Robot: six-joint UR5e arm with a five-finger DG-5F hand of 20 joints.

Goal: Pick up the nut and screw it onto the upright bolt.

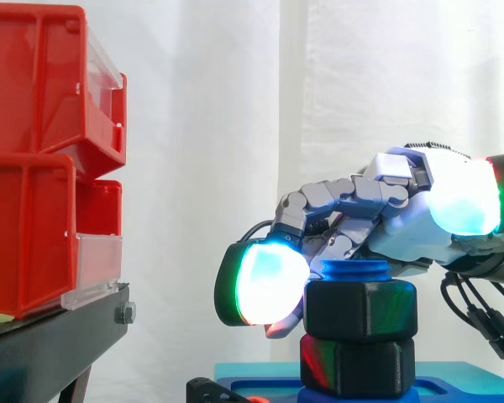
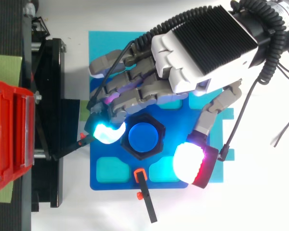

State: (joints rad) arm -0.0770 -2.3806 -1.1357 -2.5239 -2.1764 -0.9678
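- Nearest: glowing thumb pad (image 1: 269,281) of hand (image 2: 192,53), just off nut (image 1: 359,306), not pressing it.
- Nut already sitting on blue bolt (image 2: 144,135), bolt tip showing above it, black hex base (image 1: 357,365) beneath, all on blue tray (image 2: 98,185).
- Fingers (image 2: 106,132) curled round nut from far side, touching its flank with one cyan pad.
- Probably best now: bring thumb onto opposite flat, squeeze evenly, keep nut level, turn in short strokes, avoid cross-threading.
- Red bins (image 1: 34,168) well apart at left, out of way.
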